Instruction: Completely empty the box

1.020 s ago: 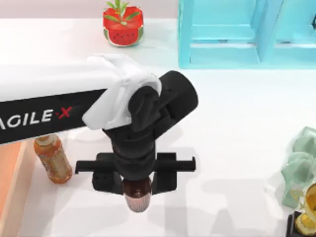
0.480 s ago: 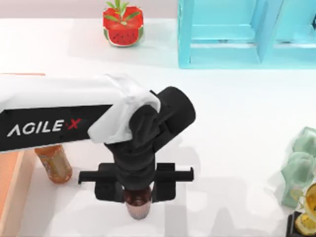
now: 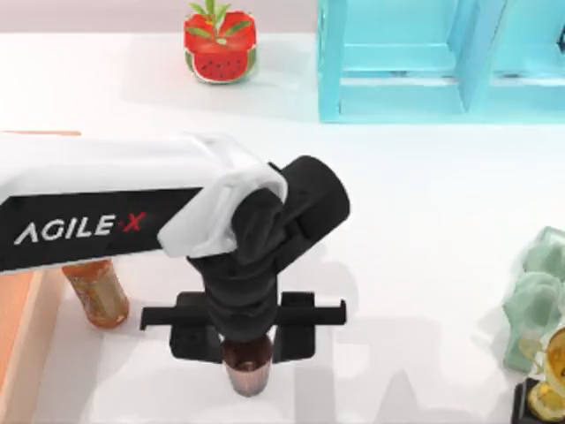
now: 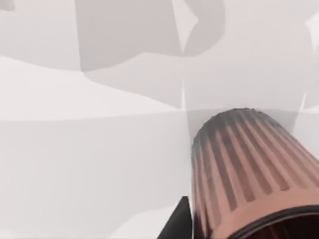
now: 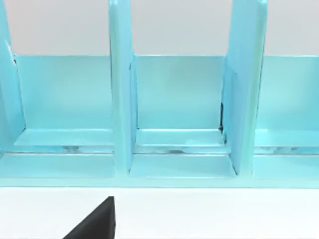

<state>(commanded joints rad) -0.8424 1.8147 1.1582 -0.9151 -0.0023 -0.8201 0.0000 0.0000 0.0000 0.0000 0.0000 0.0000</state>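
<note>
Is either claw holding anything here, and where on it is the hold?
The left claw holds a ribbed brown cup, gripped at its upper end; the ribbed body hangs free.

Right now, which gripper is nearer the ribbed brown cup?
Left. The left gripper is right at the ribbed brown cup, near the table's front edge. The right gripper is elsewhere, facing the turquoise shelf at the back right.

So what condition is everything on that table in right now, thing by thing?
Left gripper: shut on the ribbed brown cup, over the white table.
Ribbed brown cup: held, out of the box.
Orange bottle: upright on the table beside the box.
Box: at the table's left edge, contents hidden.
Turquoise shelf: upright, its visible compartments hold nothing.
Watermelon pot: upright.
</note>
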